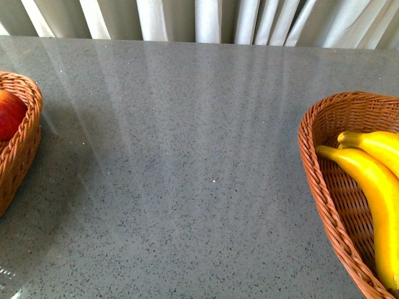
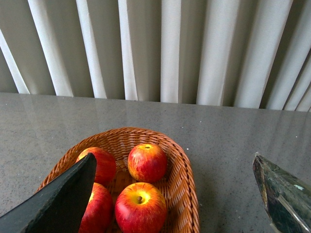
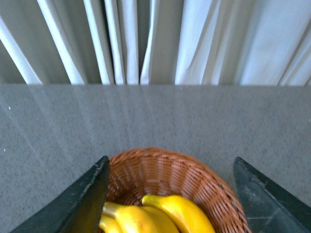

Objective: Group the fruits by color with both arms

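Both pincers hang over their baskets with jaws spread wide and nothing between them. Left pincer (image 2: 172, 194) sits above the left basket (image 2: 187, 194), which holds four apples (image 2: 141, 208). Right pincer (image 3: 170, 199) sits above the right basket (image 3: 160, 167), where the bananas (image 3: 180, 213) lie bunched; how many, I can't tell from the wrist view. The front view shows two.

Front view: only one apple (image 1: 9, 112) peeks over the left basket's rim at the frame edge, and the counter (image 1: 187, 174) between the baskets is bare. The sort looks done or nearly so, going by that.

Risks from here, my read:
- Any descent of the left pincer lands a jaw on an apple. They're round and packed touching, so one could pop over the low wicker rim and roll across the counter.
- Same on the right: a jaw clipping a banana tip could lever it out or drag the light basket.
- Both baskets run off the front camera's edges, so a stray fruit beyond them would go unseen.

Curtain (image 1: 206, 18) behind the counter is well clear.
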Robot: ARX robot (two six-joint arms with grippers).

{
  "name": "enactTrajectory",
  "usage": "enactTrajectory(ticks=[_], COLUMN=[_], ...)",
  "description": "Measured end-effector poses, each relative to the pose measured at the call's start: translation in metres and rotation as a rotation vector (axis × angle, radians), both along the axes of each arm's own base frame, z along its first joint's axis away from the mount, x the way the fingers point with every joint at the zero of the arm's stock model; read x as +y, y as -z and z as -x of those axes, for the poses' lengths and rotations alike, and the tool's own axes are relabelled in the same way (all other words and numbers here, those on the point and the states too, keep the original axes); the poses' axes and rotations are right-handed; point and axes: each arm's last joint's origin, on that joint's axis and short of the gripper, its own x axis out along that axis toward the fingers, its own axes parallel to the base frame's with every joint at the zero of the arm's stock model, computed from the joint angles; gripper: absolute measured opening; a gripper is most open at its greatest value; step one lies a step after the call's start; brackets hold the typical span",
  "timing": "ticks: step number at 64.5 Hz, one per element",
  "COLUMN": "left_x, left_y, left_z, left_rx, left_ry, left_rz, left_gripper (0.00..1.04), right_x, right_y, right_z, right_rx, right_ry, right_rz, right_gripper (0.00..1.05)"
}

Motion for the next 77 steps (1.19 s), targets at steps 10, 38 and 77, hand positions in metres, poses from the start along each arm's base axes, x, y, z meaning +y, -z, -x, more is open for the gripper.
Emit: enactTrajectory(ticks=[10, 38, 77], left_x=[0.000, 0.000, 0.000], left_y=[0.000, 0.000, 0.000], left_z=[0.000, 0.000, 0.000], left_rx=[0.000, 0.000, 0.000], left_ry=[0.000, 0.000, 0.000], left_rz=[0.000, 0.000, 0.000], left_gripper=[0.96, 0.96, 0.96], right_x=[0.000, 0.001, 0.001], right_y=[0.002, 0.024, 0.029], right_z=[0.020, 0.055, 0.081], right_rx=[-0.124, -0.111, -0.141], right_ry=[0.008, 0.005, 0.005], right_rz=[0.002, 0.005, 0.005], right_gripper=[0.43, 0.02, 0.02])
